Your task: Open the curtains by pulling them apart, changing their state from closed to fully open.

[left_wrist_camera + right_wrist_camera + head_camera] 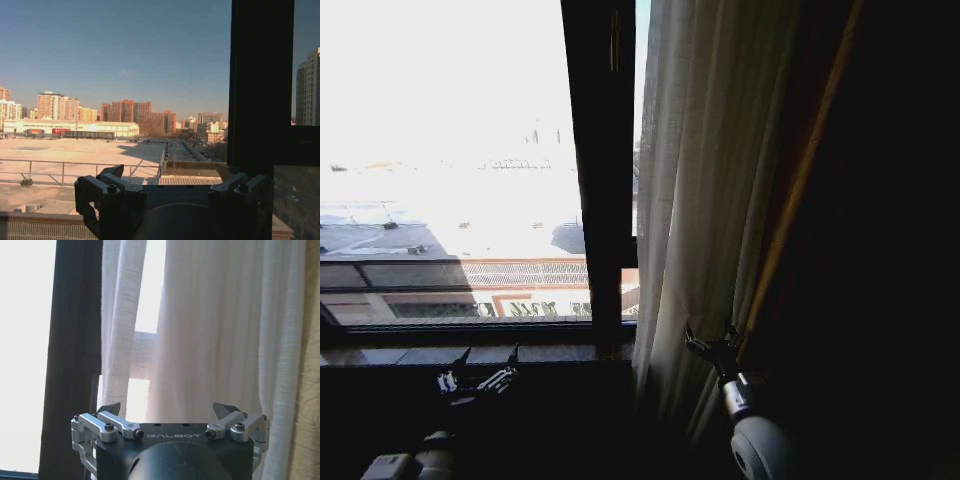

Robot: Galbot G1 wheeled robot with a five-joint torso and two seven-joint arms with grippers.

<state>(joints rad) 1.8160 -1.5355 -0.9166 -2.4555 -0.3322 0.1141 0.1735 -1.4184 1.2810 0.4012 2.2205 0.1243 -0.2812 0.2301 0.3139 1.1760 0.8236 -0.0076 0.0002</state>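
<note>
A sheer white curtain panel (705,200) hangs gathered in long pleats to the right of the dark window frame bar (602,170). Left of that bar the glass is uncovered. My right gripper (712,345) is open, low down and close in front of the curtain's folds. In the right wrist view the curtain (215,330) hangs just beyond the open right gripper (167,408), with nothing between the fingers. My left gripper (480,380) is open near the window sill, left of the bar. The left gripper (170,172) faces the bare glass and the city outside.
A dark heavy drape (880,250) with an orange edge (800,180) hangs right of the sheer panel. The window sill (470,353) runs below the glass. The frame bar (260,85) stands close to the left gripper, and the frame bar (75,340) borders the curtain's edge.
</note>
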